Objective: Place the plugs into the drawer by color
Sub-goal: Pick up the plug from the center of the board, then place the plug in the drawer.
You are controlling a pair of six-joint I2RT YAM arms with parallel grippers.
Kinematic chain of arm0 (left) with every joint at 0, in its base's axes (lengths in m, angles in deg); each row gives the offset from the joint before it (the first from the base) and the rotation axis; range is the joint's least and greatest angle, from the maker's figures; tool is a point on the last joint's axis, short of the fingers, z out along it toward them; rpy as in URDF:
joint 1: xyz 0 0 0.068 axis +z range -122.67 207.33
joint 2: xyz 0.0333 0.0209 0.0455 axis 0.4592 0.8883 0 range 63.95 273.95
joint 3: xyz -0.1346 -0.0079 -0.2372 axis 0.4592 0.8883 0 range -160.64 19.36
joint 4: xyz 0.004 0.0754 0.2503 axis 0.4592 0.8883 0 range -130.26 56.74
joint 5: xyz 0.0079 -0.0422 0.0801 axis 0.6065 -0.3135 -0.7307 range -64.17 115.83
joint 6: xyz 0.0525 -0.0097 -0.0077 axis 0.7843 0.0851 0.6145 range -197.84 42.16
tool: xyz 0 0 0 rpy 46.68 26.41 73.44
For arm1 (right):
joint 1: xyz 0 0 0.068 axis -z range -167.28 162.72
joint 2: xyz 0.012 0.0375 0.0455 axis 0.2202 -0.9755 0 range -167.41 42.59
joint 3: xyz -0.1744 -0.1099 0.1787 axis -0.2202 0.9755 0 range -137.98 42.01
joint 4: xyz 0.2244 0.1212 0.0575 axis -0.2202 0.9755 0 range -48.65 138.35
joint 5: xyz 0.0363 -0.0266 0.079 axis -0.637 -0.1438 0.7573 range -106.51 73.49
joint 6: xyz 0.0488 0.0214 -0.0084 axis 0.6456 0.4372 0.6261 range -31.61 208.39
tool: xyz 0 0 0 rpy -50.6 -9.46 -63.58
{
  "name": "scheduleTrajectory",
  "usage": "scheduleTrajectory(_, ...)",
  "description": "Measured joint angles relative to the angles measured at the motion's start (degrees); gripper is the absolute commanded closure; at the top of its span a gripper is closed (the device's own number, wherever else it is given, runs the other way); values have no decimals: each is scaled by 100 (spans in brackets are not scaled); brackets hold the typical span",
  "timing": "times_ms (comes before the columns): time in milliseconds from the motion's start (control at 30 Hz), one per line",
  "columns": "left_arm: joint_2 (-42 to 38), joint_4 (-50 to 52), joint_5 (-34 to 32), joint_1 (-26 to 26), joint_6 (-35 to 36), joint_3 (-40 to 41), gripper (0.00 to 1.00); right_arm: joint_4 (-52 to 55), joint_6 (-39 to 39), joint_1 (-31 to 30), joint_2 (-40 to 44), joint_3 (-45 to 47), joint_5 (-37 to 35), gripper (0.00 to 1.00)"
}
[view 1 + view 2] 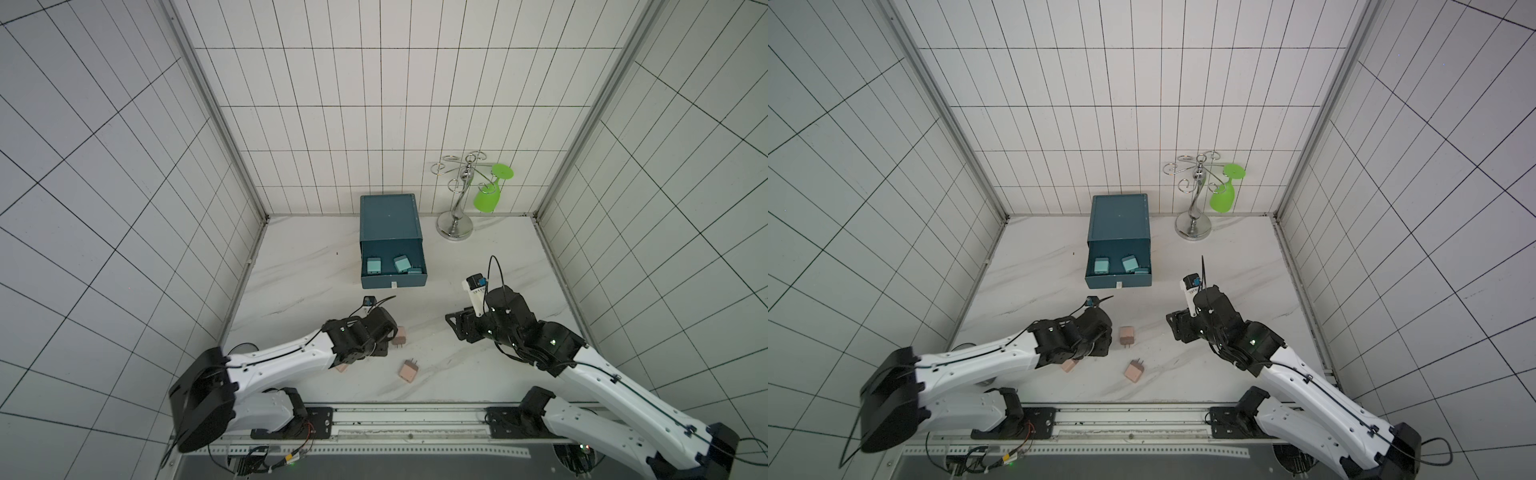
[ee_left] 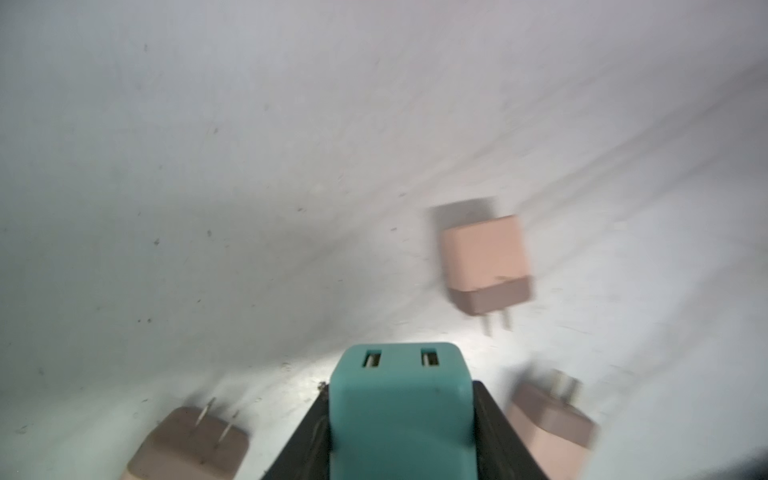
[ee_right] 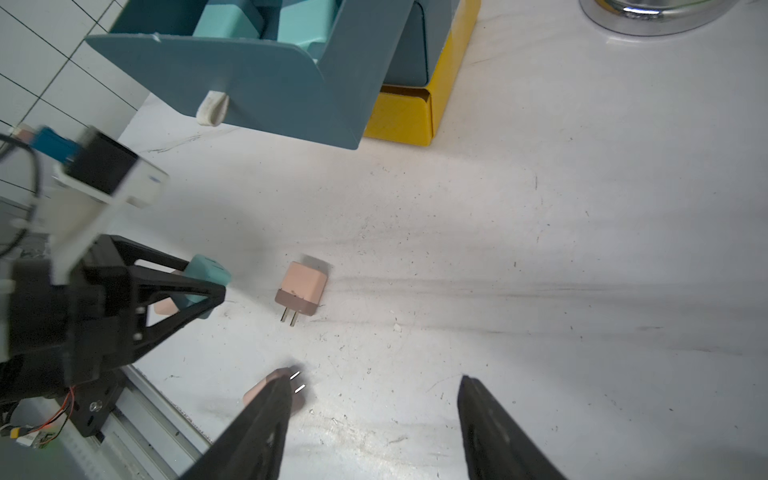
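Note:
My left gripper is shut on a teal plug, held just above the tabletop; the right wrist view shows the same plug. Three pinkish-tan plugs lie on the table around it, the last partly under the left arm. The teal drawer stands pulled open at the back, with three teal plugs inside. My right gripper hovers open and empty to the right of the pink plugs.
A chrome glass rack with a green glass hanging from it stands to the right of the drawer box. A yellow tray shows under the teal drawer. Tiled walls close in the table on three sides.

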Motion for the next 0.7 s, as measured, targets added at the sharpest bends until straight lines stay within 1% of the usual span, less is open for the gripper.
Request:
scheduleTrajectory(33,-398,-98,76,37,63,-42,100,-13,-2,0,31,0,46,32)
scheduleTrajectory(67,-608,-76,74,48,107,-131,100,-28,-2,0,55,0,70,32)
scheduleTrajectory(133,-776,186,-72,72,208,-579,100,-70,-2,0,98,2,111,32)
scheduleTrajectory(267,-428,916,-802,72,310,-1679,100,-149,0,0,118,24,166,32)
scheduleTrajectory(367,-138,1399,-1565,72,398,-2455,100,-221,0,0,70,55,190,32)
scheduleTrajectory(433,256,1718,-2116,85,461,-3126,100,-258,0,0,2,72,203,32)
scheduleTrajectory(500,767,1965,-2518,138,516,-3770,100,-269,0,0,-46,74,205,32)
scheduleTrajectory(533,1084,2039,-2616,195,566,-4079,100,-282,2,0,-66,74,205,32)
scheduleTrajectory(600,1661,2105,-2608,372,671,-4544,100,-304,2,0,-76,74,203,32)
scheduleTrajectory(700,2402,2232,-2326,750,820,-4940,100,-334,0,0,-76,74,195,32)
